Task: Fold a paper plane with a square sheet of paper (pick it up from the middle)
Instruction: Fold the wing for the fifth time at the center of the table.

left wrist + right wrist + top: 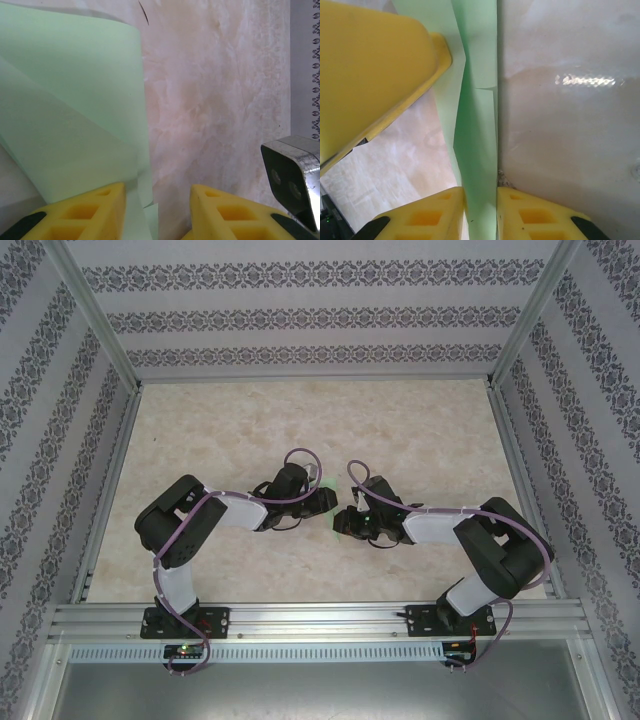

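Mid-fold: right hand (480, 196) pinches the green sheet of paper (476, 135), left hand (157, 192) stands open beside it (next, I judge, press the crease flat).

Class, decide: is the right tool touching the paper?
Touching. In the right wrist view, the paper fills the gap of the right tool, meeting both fingers.

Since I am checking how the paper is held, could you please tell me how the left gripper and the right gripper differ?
The left gripper has its fingers well apart; the right gripper has them close together. In the left gripper the green paper sits beside one finger, with bare table across the rest of the gap; in the right gripper it fills the gap. Both have yellow fingers.
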Robot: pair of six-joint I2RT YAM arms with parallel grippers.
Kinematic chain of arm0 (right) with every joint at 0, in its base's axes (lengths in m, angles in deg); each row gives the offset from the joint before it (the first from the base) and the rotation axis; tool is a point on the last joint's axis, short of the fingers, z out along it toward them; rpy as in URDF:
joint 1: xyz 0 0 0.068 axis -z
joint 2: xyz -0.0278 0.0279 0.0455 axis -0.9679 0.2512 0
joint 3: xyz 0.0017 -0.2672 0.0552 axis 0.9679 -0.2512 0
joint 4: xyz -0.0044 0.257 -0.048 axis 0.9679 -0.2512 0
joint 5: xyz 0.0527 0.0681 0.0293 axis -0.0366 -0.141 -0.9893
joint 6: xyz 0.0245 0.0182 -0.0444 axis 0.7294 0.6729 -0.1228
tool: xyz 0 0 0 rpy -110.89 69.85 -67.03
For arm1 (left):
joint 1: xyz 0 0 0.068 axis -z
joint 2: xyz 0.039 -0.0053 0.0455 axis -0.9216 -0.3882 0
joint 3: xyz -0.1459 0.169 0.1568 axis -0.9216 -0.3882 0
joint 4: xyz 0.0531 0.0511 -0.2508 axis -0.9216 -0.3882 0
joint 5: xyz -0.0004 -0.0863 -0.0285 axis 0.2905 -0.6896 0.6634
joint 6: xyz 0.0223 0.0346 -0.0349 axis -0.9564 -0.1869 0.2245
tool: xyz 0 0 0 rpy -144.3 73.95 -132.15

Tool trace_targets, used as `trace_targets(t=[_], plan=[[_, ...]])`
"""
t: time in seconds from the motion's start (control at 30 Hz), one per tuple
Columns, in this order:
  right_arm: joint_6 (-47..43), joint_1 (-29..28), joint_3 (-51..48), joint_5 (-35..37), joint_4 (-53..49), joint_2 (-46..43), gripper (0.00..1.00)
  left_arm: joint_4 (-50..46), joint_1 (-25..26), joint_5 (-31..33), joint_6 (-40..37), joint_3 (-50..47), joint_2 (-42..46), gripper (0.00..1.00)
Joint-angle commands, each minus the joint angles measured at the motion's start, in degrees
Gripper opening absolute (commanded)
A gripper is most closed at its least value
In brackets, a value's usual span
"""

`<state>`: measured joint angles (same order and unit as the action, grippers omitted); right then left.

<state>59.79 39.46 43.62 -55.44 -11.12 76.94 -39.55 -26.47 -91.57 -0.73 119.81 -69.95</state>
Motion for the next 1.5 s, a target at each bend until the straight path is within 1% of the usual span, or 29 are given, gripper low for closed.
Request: trace_targets(t=[0.0,0.1,0.17,0.27,0.37,0.4,0.47,0.5,0.57,0.7,0.77,0.83,0.97,1.07,1.3,1.47], plan=[[-2.15,-1.56,-0.29,3.03,-7.57,1.60,0.23,-1.08,0.78,-0.56,-0.64,1.09,-0.62,0.40],[-2.35,-1.55,-0.49,5.69,-9.45,-1.86,0.26,-1.45,0.72,-0.48,-0.66,1.20,-0.63,0.39],[-1.38,-0.35,-0.98,4.40,-8.75,-5.73,0.30,-1.59,0.72,-0.52,-0.62,1.22,-0.64,0.39],[0.14,0.63,-0.91,4.03,-8.30,-11.49,0.30,-1.70,0.72,-0.61,-0.82,1.29,-0.66,0.39],[1.17,0.77,-0.61,3.01,-5.90,-14.44,0.20,-1.68,0.71,-0.71,-0.79,1.44,-0.74,0.39],[1.61,0.79,-0.34,2.40,-5.11,-14.34,0.13,-1.68,0.75,-0.61,-0.79,1.47,-0.82,0.39],[2.31,0.77,0.40,0.33,-3.31,-12.35,0.06,-1.80,0.72,-0.63,-0.88,1.53,-0.76,0.39],[2.94,0.61,0.80,-0.44,-2.06,-10.98,0.00,-1.85,0.71,-0.59,-0.93,1.67,-0.82,0.39],[4.09,0.10,1.06,-2.13,1.27,-8.25,0.00,-2.02,0.72,-0.65,-0.94,1.62,-0.86,0.39],[6.07,-0.85,2.07,-3.14,5.58,-4.51,0.00,-2.11,0.74,-0.84,-1.08,1.79,-0.84,0.39],[5.53,-1.68,3.49,-2.33,3.88,-3.69,0.00,-2.38,0.71,-0.76,-1.13,1.80,-0.67,0.39],[3.98,-2.07,4.98,0.29,0.73,-2.31,0.00,-2.43,0.71,-0.75,-1.14,1.88,-0.74,0.39],[5.29,-0.67,3.19,0.27,4.87,0.27,0.00,-2.29,0.71,-1.02,-1.23,1.88,-0.92,0.39],[4.89,-0.02,3.75,-0.69,4.62,2.19,0.00,-2.38,0.72,-1.01,-1.32,1.93,-0.97,0.39],[4.80,0.58,1.57,-0.90,6.25,1.28,0.01,-2.56,0.71,-1.10,-1.41,2.32,-1.38,0.39],[3.03,1.02,1.38,0.92,2.50,0.61,0.01,-2.77,0.72,-0.97,-1.50,2.35,-1.56,0.39]])
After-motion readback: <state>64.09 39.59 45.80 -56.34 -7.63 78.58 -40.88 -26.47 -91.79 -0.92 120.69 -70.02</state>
